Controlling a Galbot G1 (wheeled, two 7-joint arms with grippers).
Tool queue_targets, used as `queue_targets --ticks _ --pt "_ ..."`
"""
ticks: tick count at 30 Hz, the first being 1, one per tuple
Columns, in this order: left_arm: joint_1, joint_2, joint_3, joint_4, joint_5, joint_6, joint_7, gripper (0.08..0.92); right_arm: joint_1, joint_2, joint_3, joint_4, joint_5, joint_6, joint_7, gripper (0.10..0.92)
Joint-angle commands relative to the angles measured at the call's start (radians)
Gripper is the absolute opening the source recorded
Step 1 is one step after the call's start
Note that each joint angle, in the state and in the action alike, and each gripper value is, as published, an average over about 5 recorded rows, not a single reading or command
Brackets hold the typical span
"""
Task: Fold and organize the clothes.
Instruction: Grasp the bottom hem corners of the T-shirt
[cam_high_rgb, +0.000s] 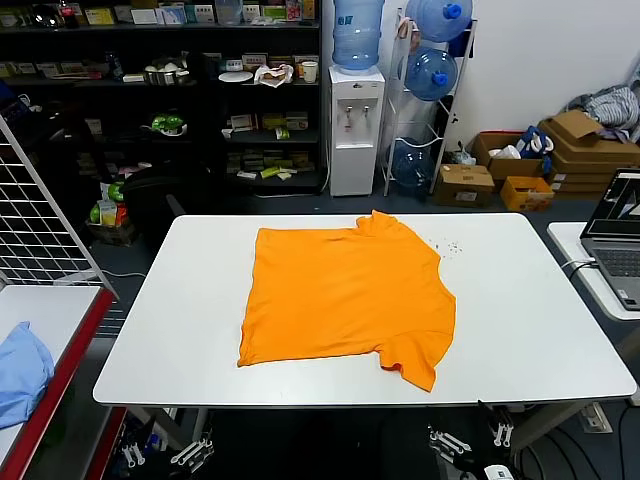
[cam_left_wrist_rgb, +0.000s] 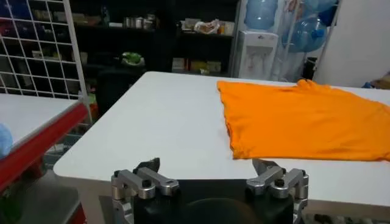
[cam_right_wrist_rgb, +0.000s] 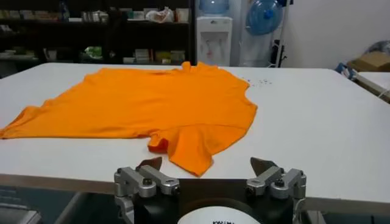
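Observation:
The orange T-shirt (cam_high_rgb: 345, 295) lies flat in the middle of the white table (cam_high_rgb: 530, 320), plain side up with no lettering showing. Its collar (cam_high_rgb: 380, 220) points to the right. One sleeve (cam_high_rgb: 415, 362) sticks out at the near right corner, slightly rumpled; the left side ends in a straight edge. My left gripper (cam_left_wrist_rgb: 207, 164) hangs open below the table's near left edge, short of the shirt's near left corner (cam_left_wrist_rgb: 234, 152). My right gripper (cam_right_wrist_rgb: 207, 162) is open at the near right edge, just short of the sleeve (cam_right_wrist_rgb: 192, 149). Neither holds anything.
A light blue cloth (cam_high_rgb: 20, 370) lies on the red-edged side table to the left. A wire grid panel (cam_high_rgb: 40, 200) stands beside it. A laptop (cam_high_rgb: 615, 235) sits on the table to the right. Small dark specks (cam_high_rgb: 450, 247) mark the white table near the collar.

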Motion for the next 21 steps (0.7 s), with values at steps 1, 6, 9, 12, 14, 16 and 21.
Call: queue_targets --ticks 1,6,9,12,14,16,21 --pt "-0.009 0.001 -0.001 0.001 -0.001 0.000 0.002 0.921 0.006 0.002 0.002 -0.005 -0.009 0.023 -0.001 0.921" --pt "-0.089 0.008 0.004 0.013 -0.017 0.003 0.013 0.921 0.062 0.005 0.019 -0.019 0.010 0.046 0.015 0.921" --pt "-0.200 0.020 0.020 0.048 -0.047 0.017 0.017 0.921 0.122 0.009 0.031 -0.040 0.036 0.039 0.030 0.921" --pt "-0.293 0.027 0.038 0.097 -0.069 0.031 0.028 0.921 0.182 0.017 0.038 -0.075 0.045 0.013 0.044 0.921" --pt "-0.341 0.033 0.056 0.134 -0.081 0.037 0.034 0.921 0.225 0.021 0.039 -0.105 0.050 -0.009 0.052 0.921" --pt "-0.379 0.038 0.078 0.173 -0.092 0.042 0.036 0.921 0.264 0.024 0.034 -0.135 0.059 -0.031 0.060 0.921" --pt "-0.463 0.028 0.155 0.272 -0.100 0.048 0.031 0.921 0.343 0.031 -0.009 -0.193 0.081 -0.086 0.077 0.921"
